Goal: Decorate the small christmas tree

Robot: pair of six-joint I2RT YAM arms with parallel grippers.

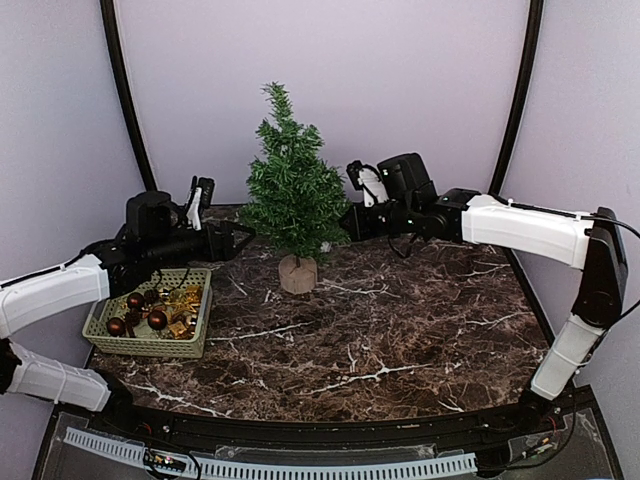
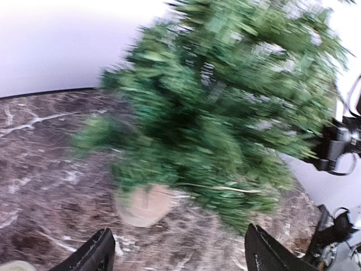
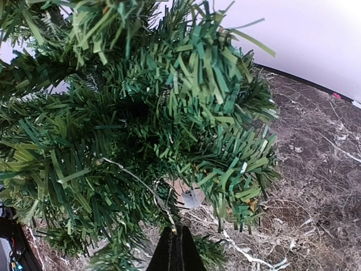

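Observation:
The small christmas tree (image 1: 291,190) stands on its pale wooden stump (image 1: 297,273) at the middle back of the marble table. My left gripper (image 1: 240,238) hovers just left of its lower branches. In the blurred left wrist view that gripper (image 2: 180,257) is open, both fingers (image 2: 96,254) wide apart with nothing between them, and the tree (image 2: 225,107) is close ahead. My right gripper (image 1: 347,222) is at the tree's right side. It (image 3: 176,237) is shut, pinching the end of a thin pale string (image 3: 135,178) that runs into the branches (image 3: 169,96). A small clear disc (image 3: 193,197) hangs nearby.
A green basket (image 1: 190,345) at the left holds dark red baubles (image 1: 157,319) and gold ornaments (image 1: 183,303). The right arm (image 2: 338,141) shows past the tree in the left wrist view. A curved purple backdrop closes off the back of the table.

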